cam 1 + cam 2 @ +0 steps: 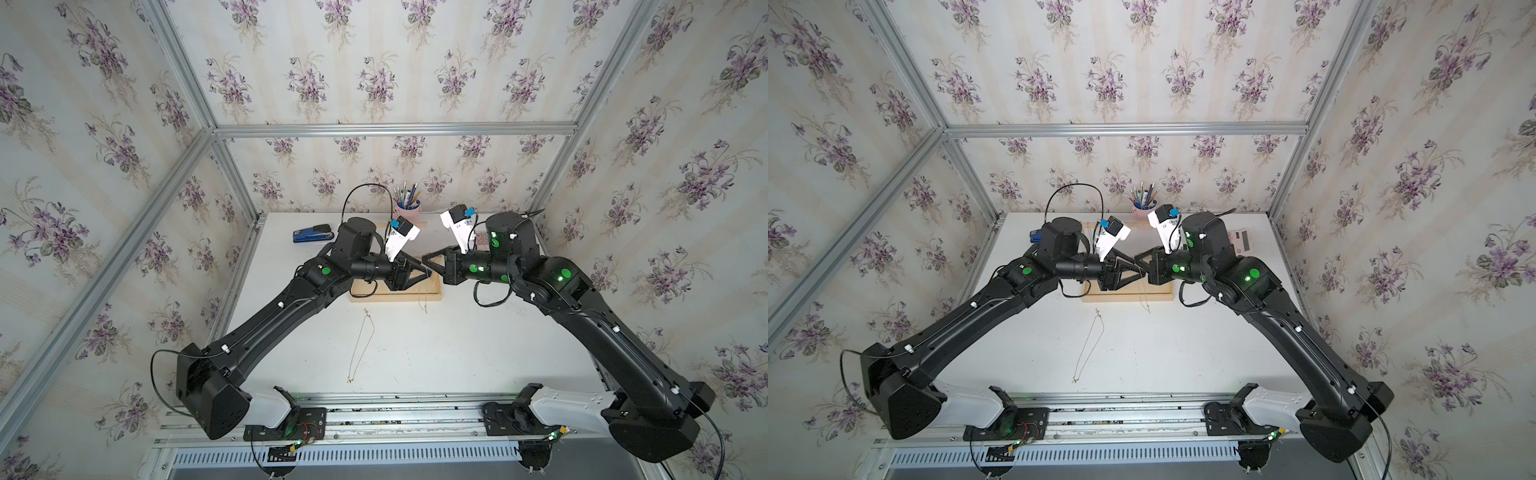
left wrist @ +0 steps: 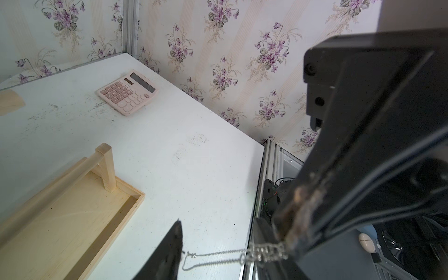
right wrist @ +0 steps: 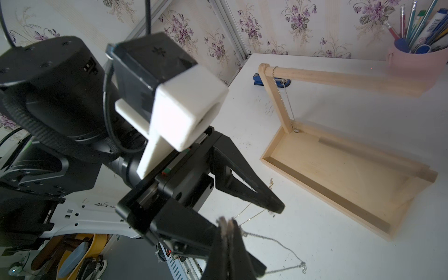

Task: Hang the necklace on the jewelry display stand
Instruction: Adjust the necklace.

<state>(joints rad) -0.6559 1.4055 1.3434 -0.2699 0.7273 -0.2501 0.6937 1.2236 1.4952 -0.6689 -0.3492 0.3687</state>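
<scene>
Jaws on the right clench the silver necklace (image 2: 264, 251); left jaws gape near its strands.

Both top views sit high above my end of the surface (image 1: 478, 353), looking down toward the back wall (image 1: 374, 166), everything in frame, near-identical. Left wrist view: close, behind my left tool (image 1: 430, 275), facing the surface's right side. Right wrist view: close over my right tool (image 3: 228, 226), facing left. Both wrist views share the jewelry display stand (image 2: 106, 169).
</scene>
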